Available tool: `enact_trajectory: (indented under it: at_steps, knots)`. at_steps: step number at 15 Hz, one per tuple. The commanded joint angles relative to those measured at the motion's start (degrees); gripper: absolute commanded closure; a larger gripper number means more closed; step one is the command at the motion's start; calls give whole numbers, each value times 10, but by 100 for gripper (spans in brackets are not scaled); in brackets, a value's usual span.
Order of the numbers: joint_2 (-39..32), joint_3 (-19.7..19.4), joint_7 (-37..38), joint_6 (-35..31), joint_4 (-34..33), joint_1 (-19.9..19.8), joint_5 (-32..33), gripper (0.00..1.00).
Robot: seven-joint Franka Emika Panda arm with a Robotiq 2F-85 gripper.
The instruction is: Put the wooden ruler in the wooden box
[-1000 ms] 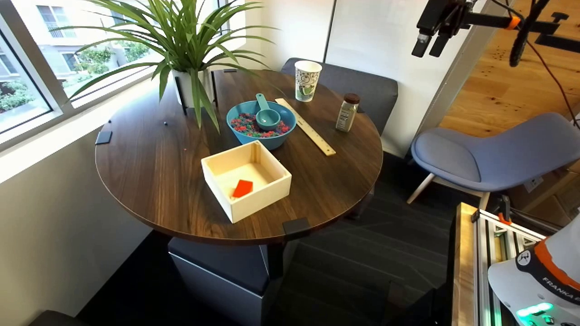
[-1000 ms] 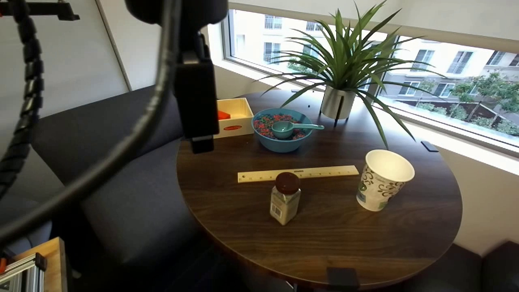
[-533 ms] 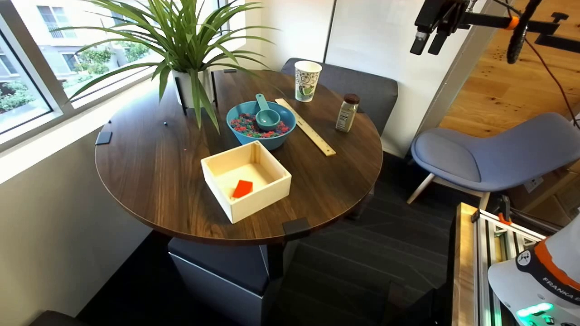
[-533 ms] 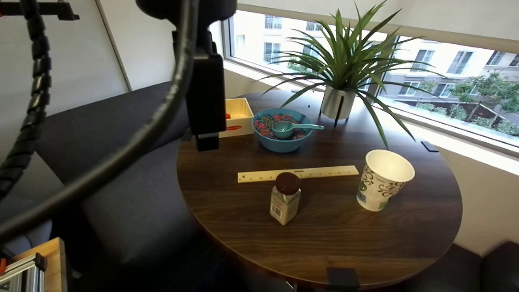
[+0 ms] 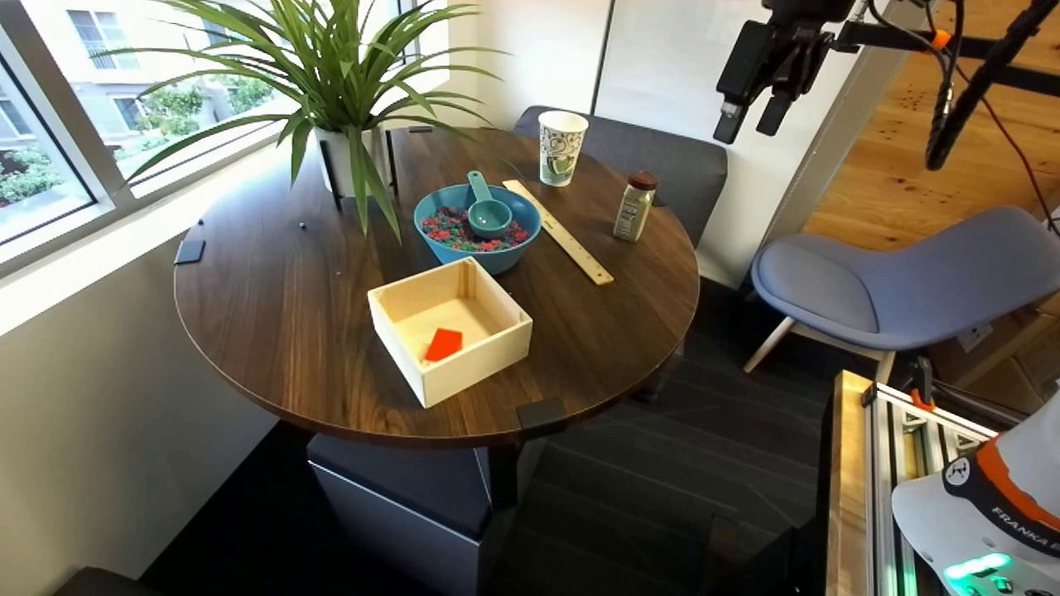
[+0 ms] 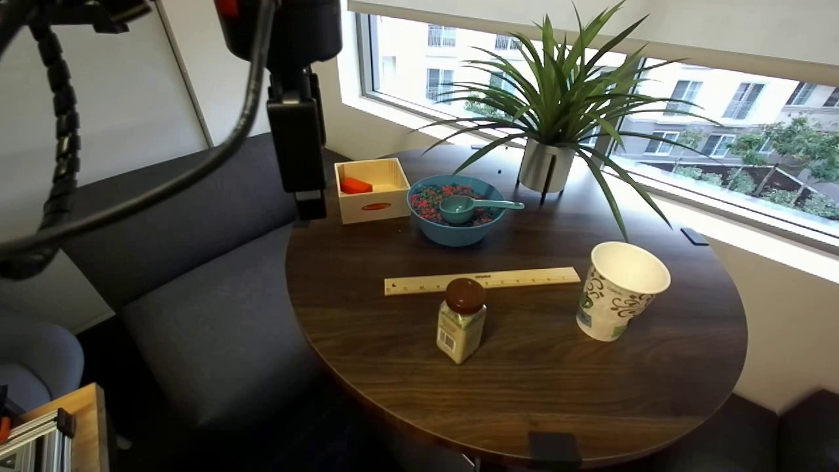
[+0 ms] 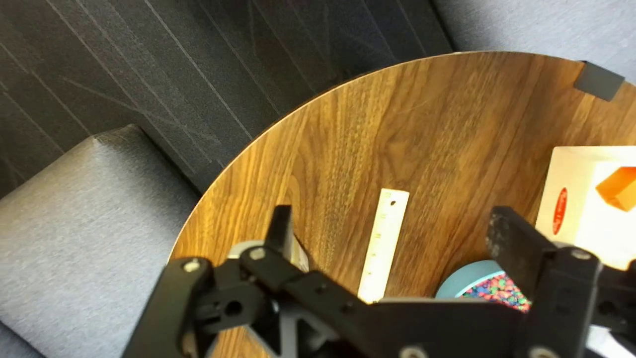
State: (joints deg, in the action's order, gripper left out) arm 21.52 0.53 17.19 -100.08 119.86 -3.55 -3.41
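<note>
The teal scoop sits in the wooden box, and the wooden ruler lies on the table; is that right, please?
Almost: the teal scoop sits in the blue bowl, as both exterior views show; the wooden ruler does lie on the table.

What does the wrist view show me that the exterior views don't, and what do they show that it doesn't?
Only the wrist view: one end of the wooden ruler framed in the gap of the open gripper.

Only the exterior views: both ruler ends, the teal scoop and the plant leaves; the paper cup and bottle also show clearly only there.

All share: the ruler on the round table, the wooden box with an orange-red piece inside, and the blue bowl.
</note>
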Motion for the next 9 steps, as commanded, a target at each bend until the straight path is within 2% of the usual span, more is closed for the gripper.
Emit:
enact_trajectory:
  at_steps: [1, 2, 4, 6, 9]
  knots:
    - [8, 24, 61, -69, 48, 11, -39, 0]
    - [-3, 30, 73, -100, 56, 14, -48, 0]
    - [-28, 31, 42, -156, 67, 30, -77, 0]
    - [-58, 40, 50, -185, 65, 34, -68, 0]
    - [-96, 66, 123, -211, 61, 22, 18, 0]
